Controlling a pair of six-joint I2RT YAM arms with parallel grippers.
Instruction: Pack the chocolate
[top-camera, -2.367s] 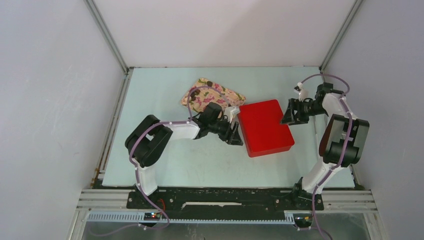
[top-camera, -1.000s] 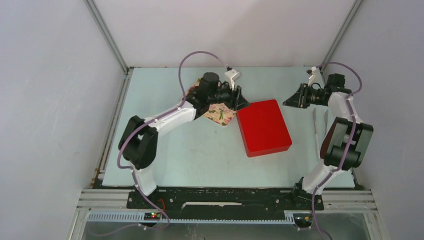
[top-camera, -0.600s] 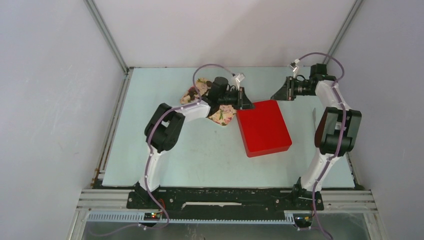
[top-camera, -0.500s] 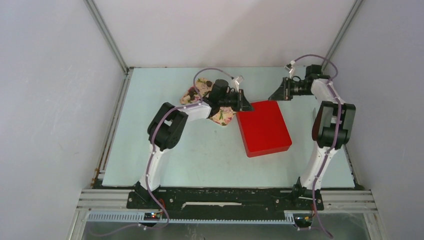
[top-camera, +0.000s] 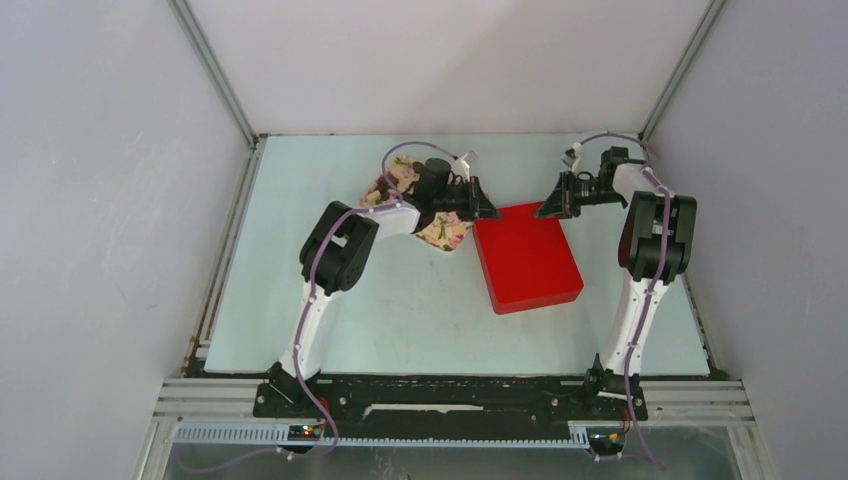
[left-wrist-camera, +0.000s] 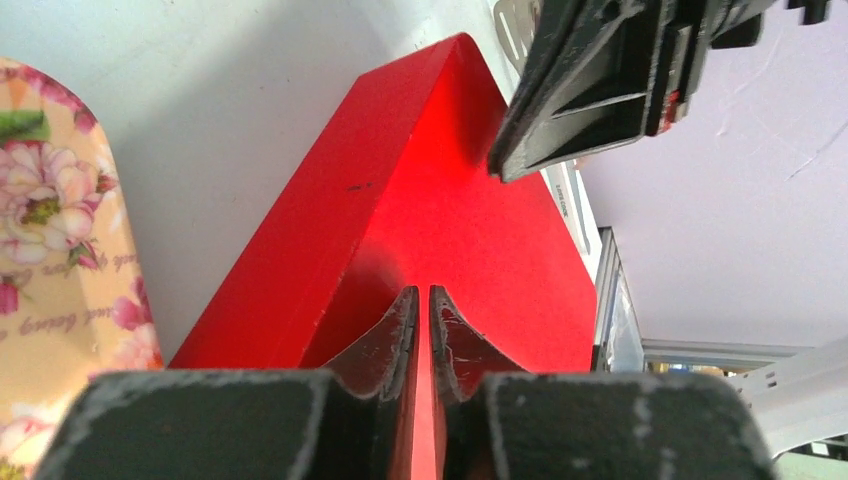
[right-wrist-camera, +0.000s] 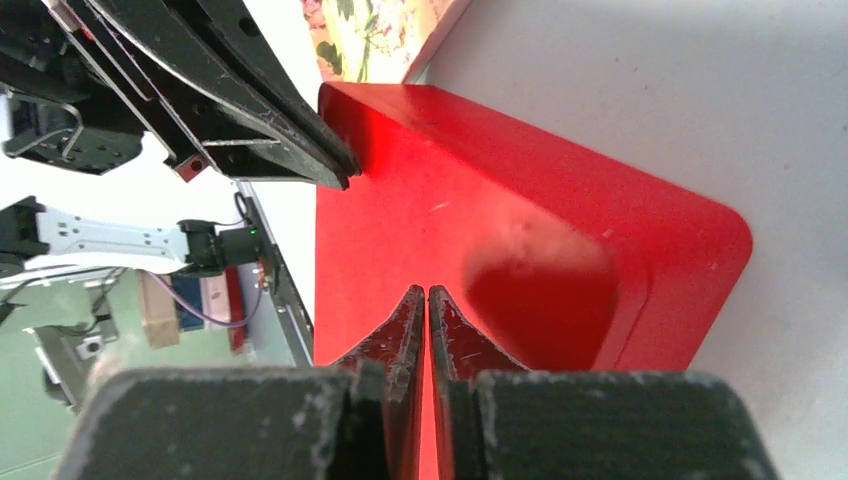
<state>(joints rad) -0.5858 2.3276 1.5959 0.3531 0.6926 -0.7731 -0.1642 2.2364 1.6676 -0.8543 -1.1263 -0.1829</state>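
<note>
A closed red box (top-camera: 527, 256) lies in the middle of the table. Left of it sits the floral tray (top-camera: 446, 233), mostly covered by my left arm. I cannot make out the chocolate on the tray's visible parts. My left gripper (top-camera: 491, 212) is shut and empty, its tips (left-wrist-camera: 422, 292) just over the box's far-left corner. My right gripper (top-camera: 542, 213) is also shut and empty, its tips (right-wrist-camera: 428, 291) over the lid (right-wrist-camera: 520, 250) near the far-right corner. The two grippers point at each other across the box's far edge. Whether either touches the lid I cannot tell.
The pale green table (top-camera: 400, 310) is enclosed by white walls with metal posts at the back corners. A silvery utensil (left-wrist-camera: 566, 195) lies on the table beyond the box's right side. Both arms reach far out over the back half of the table.
Both grippers have closed. The left gripper has come down from above the tray to the box's far-left corner. The right gripper has swung left to the far-right corner.
</note>
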